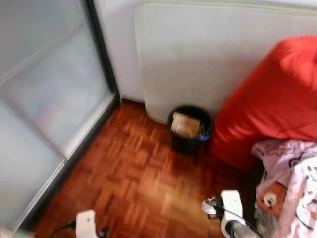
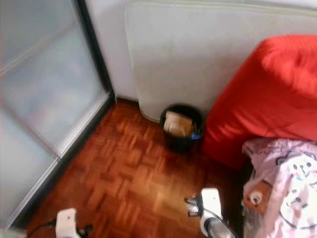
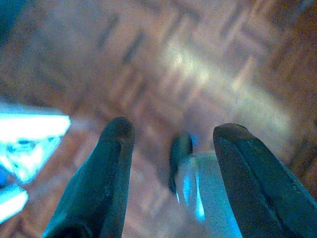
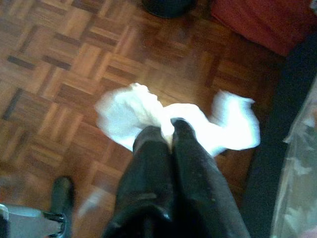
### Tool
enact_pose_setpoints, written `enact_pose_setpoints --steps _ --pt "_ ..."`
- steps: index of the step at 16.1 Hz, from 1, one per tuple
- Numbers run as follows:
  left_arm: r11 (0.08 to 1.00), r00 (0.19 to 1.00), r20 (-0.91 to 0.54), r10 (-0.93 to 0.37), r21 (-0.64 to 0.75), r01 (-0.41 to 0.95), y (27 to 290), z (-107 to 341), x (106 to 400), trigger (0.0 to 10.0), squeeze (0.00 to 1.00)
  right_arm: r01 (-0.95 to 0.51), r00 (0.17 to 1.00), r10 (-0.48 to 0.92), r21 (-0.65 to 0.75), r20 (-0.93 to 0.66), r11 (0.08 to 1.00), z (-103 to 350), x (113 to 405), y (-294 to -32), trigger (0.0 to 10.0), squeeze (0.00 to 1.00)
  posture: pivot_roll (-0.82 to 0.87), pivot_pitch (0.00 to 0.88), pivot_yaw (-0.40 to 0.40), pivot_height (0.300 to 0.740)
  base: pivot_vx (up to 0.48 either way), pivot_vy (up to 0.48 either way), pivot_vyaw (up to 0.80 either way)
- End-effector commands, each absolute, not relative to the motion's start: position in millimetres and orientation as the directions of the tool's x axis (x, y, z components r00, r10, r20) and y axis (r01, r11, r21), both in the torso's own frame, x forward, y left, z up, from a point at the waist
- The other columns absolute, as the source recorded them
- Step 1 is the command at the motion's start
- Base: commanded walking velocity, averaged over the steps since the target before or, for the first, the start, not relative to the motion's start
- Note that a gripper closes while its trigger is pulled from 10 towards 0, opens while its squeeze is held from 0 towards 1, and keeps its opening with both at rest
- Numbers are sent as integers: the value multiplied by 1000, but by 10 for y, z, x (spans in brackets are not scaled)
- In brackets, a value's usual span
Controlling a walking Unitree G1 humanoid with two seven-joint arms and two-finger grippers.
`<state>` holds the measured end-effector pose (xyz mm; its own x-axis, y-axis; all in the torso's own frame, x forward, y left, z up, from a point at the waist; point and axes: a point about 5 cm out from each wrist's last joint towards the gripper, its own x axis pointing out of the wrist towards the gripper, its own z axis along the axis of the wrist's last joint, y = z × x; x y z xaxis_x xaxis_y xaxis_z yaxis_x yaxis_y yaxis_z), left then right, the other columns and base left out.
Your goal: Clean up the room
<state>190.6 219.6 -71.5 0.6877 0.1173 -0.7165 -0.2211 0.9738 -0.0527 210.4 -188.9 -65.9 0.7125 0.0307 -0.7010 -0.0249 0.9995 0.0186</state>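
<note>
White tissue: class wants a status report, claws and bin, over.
Right claw shut on white tissue, above the parquet floor. Left claw open, idle. Black bin ahead by the red beanbag, path open.

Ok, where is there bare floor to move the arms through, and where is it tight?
The parquet floor lies bare between the frosted glass door and the black bin, on the left gripper side. It is crowded around the bin, wedged between the mattress and the red beanbag. The right gripper, pinching white tissue, sits near the pink bedding.
</note>
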Motion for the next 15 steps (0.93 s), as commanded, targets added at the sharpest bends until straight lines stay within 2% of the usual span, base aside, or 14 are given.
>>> enact_pose_setpoints --steps 1,4,15 --pt "977 682 -724 104 -55 -207 2149 -736 1887 10000 0 -11 690 4 -5 -723 1000 -702 1996 -2013 10000 0 13 117 40 740 296 0 0" --pt "977 686 -721 101 -59 -205 2127 -736 1893 10000 0 -16 686 11 0 -728 1000 -707 1989 -2014 10000 0 21 109 32 740 299 0 800" --pt "974 676 -730 100 -65 -215 2122 -768 1827 10000 0 4 688 4 10 -726 1000 -698 2004 -2030 10000 0 18 115 14 740 297 0 0"
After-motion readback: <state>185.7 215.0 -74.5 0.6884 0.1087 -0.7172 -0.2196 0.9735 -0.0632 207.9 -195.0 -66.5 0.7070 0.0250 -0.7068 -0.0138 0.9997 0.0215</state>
